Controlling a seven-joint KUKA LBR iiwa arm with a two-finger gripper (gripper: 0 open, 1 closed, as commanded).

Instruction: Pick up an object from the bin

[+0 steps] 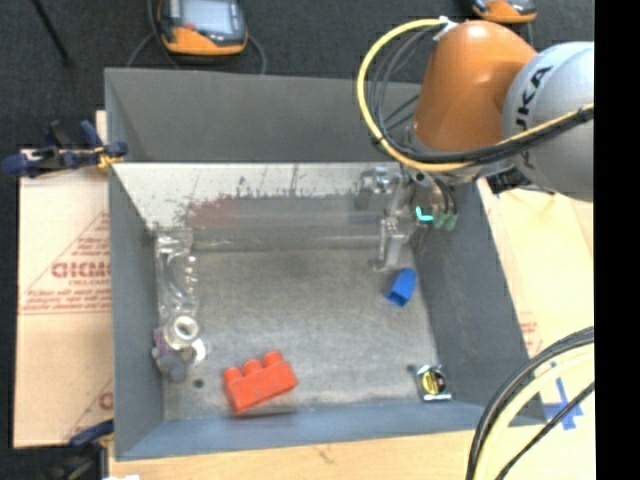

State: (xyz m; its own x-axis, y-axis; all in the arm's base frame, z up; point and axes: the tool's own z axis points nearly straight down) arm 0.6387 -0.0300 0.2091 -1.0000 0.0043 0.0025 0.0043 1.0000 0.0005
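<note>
My gripper [388, 246] hangs in the right part of the bin, close to the back wall. A small blue block [401, 287] lies on the bin floor just in front of it and slightly to the right, right next to the gripper's lower end. From this angle I cannot tell whether the gripper touches the block. Nothing is seen held in the gripper.
A red toy brick [259, 382] lies near the front wall, left of centre. A clear plastic bottle [176, 298] lies along the left wall. A small yellow and black tape measure [432, 381] sits in the front right corner. The arm with its orange cover reaches in from the upper right.
</note>
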